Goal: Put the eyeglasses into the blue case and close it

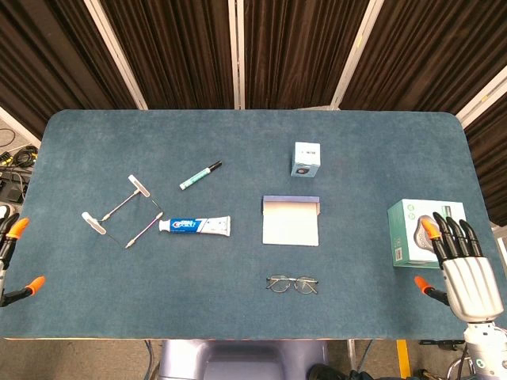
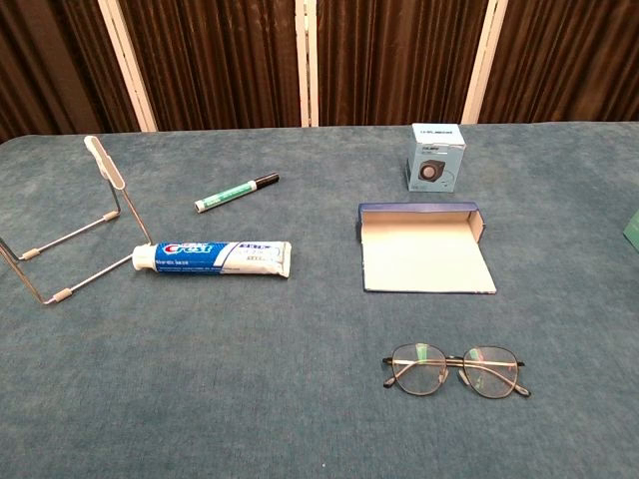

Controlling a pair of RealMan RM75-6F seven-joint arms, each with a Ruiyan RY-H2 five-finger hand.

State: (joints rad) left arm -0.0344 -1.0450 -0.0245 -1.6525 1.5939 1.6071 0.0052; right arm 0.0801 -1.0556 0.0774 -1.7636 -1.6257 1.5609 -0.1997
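Here eyeglasses (image 1: pixel 292 283) lie before open blue case (image 1: pixel 291 222) — well apart from both hands, right hand (image 1: pixel 463 265) spread, empty; left hand (image 1: pixel 14 261) unclear.

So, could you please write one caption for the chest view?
Eyeglasses lie folded on the table in front of the open blue case, not yet inside.

Looks like a robot lab or test booth, not anyone's home: a table (image 1: pixel 238 317) covered in blue felt, dark pleated curtains (image 2: pixel 230 60) on white frame poles (image 1: pixel 235 47) all around, plus loose cables (image 1: pixel 12 154) on the floor off to the side.
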